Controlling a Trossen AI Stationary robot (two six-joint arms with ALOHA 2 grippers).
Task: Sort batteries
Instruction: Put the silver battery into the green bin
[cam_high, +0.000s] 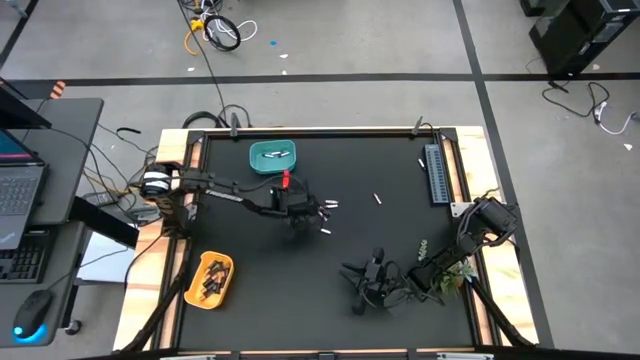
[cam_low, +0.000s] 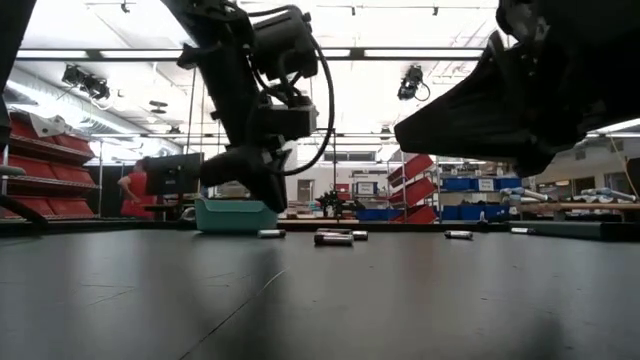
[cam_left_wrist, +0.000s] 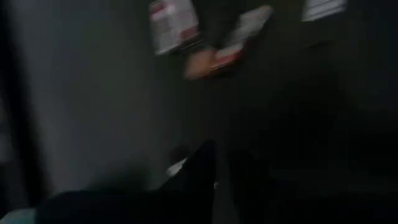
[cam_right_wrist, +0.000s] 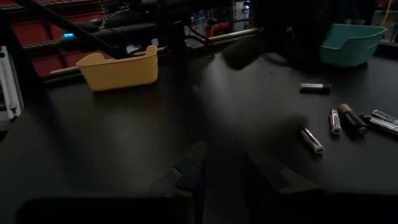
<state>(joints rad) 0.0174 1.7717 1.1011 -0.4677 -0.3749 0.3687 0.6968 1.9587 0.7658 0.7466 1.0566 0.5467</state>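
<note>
Loose batteries lie on the black mat near its middle (cam_high: 325, 205), (cam_high: 325, 232), (cam_high: 378, 198); the low view shows them flat on their sides (cam_low: 333, 238). The teal bin (cam_high: 272, 157) holds whitish batteries. The yellow bin (cam_high: 210, 278) holds dark ones. My left gripper (cam_high: 300, 212) hangs above the mat (cam_low: 255, 185) beside the loose cluster; its wrist view is blurred. My right gripper (cam_high: 362, 285) is open and low over the near right part of the mat (cam_right_wrist: 227, 171), short of the batteries (cam_right_wrist: 312, 140).
A grey ribbed strip (cam_high: 435, 170) lies along the mat's far right edge. Wooden rails frame the mat (cam_high: 480, 150). A desk with a laptop (cam_high: 20, 190) stands to the left of the table. Bare mat (cam_high: 300, 300) stretches between the yellow bin and my right gripper.
</note>
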